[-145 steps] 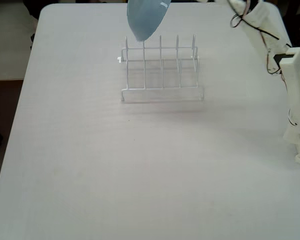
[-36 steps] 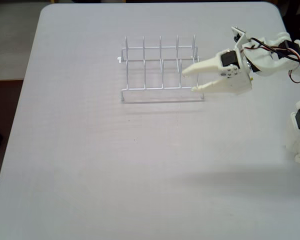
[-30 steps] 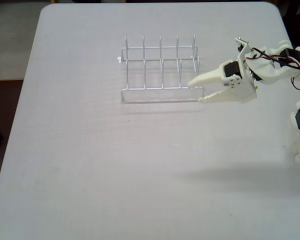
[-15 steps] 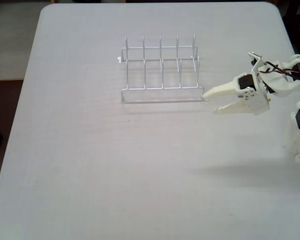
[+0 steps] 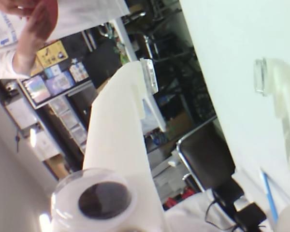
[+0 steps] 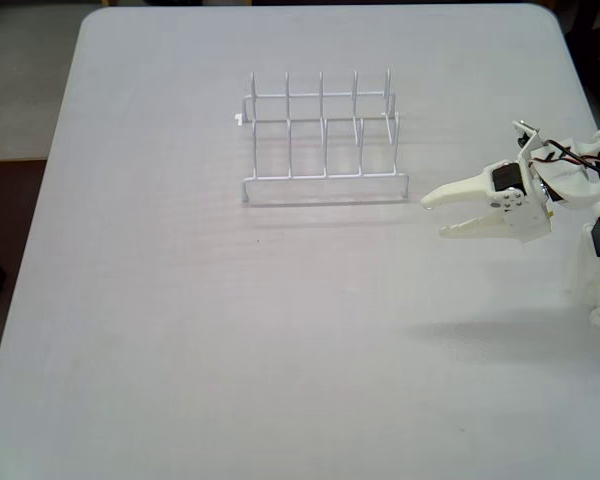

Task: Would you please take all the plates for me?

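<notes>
My white two-finger gripper [image 6: 438, 213] hovers over pale grey table [image 6: 180, 330], right side in fixed view, jaws parted, empty. White wire rack [image 6: 322, 140] beyond my fingertips, near, not touching; every slot bare. No plates visible on table or rack, so task looks finished. Next move: probably fold back to rest. Nothing blocks path. Wrist view: only room clutter, someone's hand [image 5: 31, 29] holding a red plate far off.
</notes>
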